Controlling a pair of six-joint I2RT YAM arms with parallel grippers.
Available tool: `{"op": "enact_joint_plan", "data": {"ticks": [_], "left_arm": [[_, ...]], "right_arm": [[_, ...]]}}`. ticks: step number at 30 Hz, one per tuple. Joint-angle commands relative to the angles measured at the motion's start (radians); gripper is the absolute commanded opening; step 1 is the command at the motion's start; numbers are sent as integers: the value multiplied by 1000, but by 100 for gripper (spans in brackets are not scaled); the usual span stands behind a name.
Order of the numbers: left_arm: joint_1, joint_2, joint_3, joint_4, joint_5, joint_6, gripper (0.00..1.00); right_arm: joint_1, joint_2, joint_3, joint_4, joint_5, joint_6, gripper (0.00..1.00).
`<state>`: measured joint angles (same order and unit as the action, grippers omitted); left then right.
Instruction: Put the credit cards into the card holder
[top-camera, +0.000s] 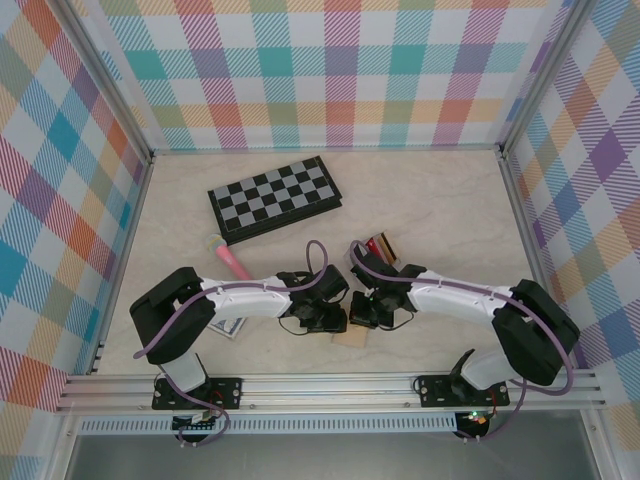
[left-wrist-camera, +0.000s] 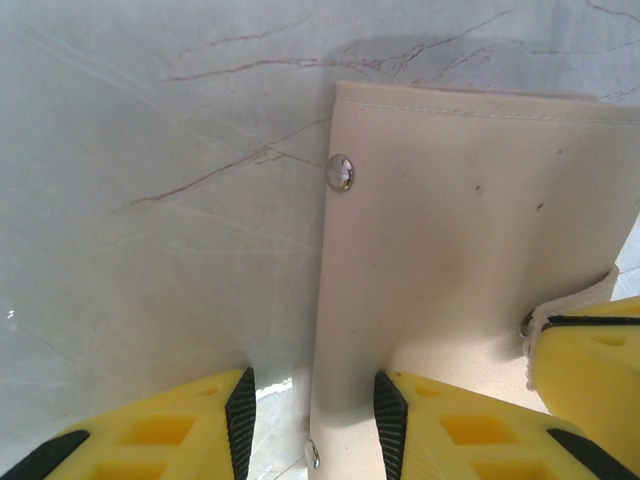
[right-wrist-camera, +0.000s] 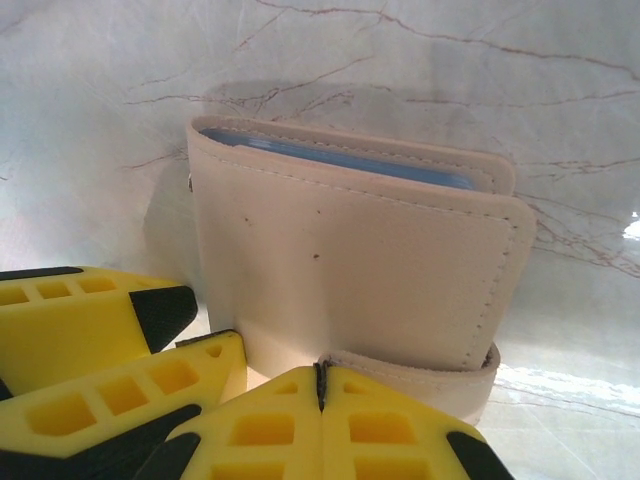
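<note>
A tan folding wallet (right-wrist-camera: 360, 250) lies on the table near the front, between the two arms. A blue card edge (right-wrist-camera: 330, 155) shows inside its fold. My right gripper (right-wrist-camera: 321, 375) is shut on the wallet's strap (right-wrist-camera: 420, 372). My left gripper (left-wrist-camera: 312, 400) is partly open and low over the wallet's (left-wrist-camera: 470, 230) left edge, one finger on either side of that edge. In the top view both grippers, left (top-camera: 328, 318) and right (top-camera: 365, 312), meet over the wallet (top-camera: 350, 340). Behind the right arm, red and dark cards (top-camera: 383, 246) stand in what looks like the card holder.
A folded chessboard (top-camera: 275, 198) lies at the back. A pink object (top-camera: 232, 262) lies left of centre, and a blue-patterned card pack (top-camera: 229, 328) peeks from under the left arm. Checked walls close in the table on three sides.
</note>
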<state>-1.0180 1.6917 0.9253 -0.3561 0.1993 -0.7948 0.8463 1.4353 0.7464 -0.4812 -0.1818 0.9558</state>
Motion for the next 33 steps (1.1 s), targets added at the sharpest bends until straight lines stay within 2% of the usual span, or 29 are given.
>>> {"op": "enact_joint_plan", "data": {"ticks": [1, 14, 22, 33], "left_arm": [[-24, 42, 9, 60, 7, -1, 39], [-24, 50, 15, 62, 14, -3, 39], [-24, 52, 14, 61, 8, -3, 39], [-24, 54, 12, 61, 12, -3, 39]], "right_arm": [[10, 28, -1, -26, 4, 0, 0], [13, -21, -102, -9, 51, 46, 0], [4, -107, -26, -7, 41, 14, 0], [1, -21, -16, 25, 26, 21, 0]]}}
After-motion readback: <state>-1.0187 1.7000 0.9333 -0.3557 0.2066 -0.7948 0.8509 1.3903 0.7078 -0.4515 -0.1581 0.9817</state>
